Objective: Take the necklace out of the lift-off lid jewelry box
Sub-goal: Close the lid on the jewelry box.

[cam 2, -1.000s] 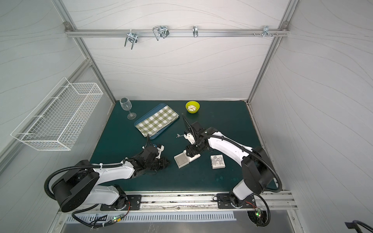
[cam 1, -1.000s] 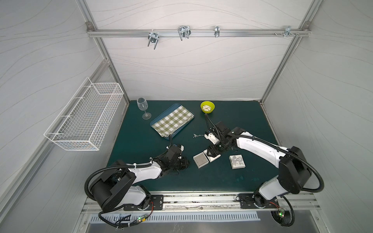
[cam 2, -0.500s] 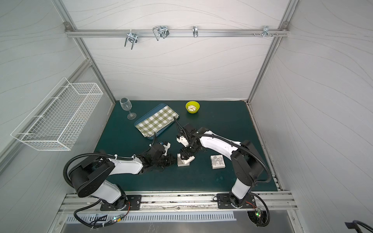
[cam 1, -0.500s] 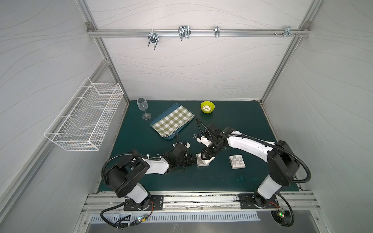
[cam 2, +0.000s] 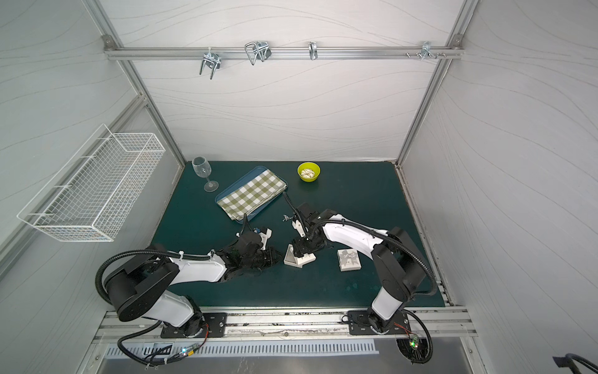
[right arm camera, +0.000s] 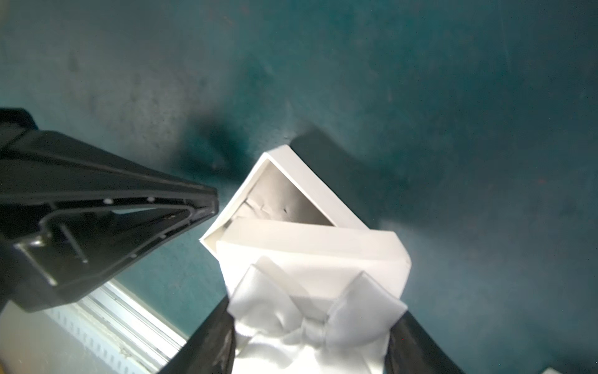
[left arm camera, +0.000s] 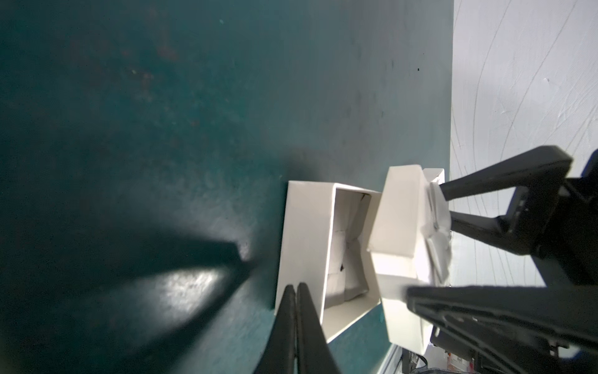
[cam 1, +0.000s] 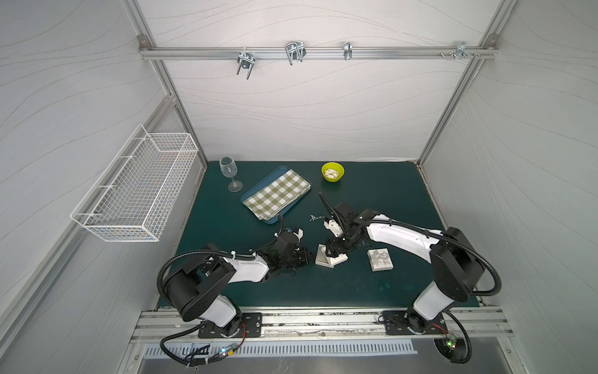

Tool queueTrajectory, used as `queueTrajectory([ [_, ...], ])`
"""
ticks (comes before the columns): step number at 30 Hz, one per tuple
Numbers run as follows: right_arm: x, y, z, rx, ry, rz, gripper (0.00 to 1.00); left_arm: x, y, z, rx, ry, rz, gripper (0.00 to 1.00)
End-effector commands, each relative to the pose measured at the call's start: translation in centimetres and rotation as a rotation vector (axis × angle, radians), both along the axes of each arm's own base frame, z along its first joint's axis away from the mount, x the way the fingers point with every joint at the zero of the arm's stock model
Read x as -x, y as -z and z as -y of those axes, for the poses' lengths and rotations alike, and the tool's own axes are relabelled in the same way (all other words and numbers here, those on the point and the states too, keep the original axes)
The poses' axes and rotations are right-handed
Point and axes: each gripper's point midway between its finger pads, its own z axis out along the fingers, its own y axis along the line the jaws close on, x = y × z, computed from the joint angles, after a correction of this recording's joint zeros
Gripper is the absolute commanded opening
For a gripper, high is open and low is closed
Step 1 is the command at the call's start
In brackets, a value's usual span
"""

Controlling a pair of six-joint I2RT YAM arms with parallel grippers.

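- Right gripper clamps the ribboned lid, tilted over the open box near the table's front edge.
- Left gripper, jaws closed, has its tips at the box's outer wall.
- Necklace lies mid-table on the mat, out of the box and just beside the tray.

1. The green counter holds a glass, a yellow bowl and a blue tray with a checked cloth.
2. Near the front a white box sits open, its lid leaning on it.
3. The right hand is down on the lid.
4. The left hand lies just beside the box.
5. The necklace lies on the counter, outside the box.
6. A wire basket hangs on the wall.
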Motion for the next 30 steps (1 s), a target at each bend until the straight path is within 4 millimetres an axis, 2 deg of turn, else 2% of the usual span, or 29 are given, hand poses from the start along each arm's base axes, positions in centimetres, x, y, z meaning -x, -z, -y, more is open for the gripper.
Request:
queueTrajectory([
  [1,-0.9,-1.4,-0.6,-0.042,0.072,0.039,0.65,0.1,-0.8,1.3,0.065,0.019,0.005,0.07],
  [11,-0.7,-1.1,-1.0,-0.050,0.062,0.022,0.65,0.5,-1.0,2.2,0.093,0.037,-0.002,0.06],
  [21,-0.6,-1.7,-1.6,-0.042,-0.095,0.040,0.64,-0.4,-1.2,0.6,0.047,-0.005,0.032,0.06],
  [26,-0.6,-1.4,-0.6,0.011,-0.084,0.045,0.64,-0.5,-1.0,0.3,0.039,-0.017,0.031,0.06],
  [30,-0.5,-0.8,-0.7,0.005,-0.082,0.035,0.65,-0.5,-0.8,0.4,0.037,-0.015,0.026,0.06],
])
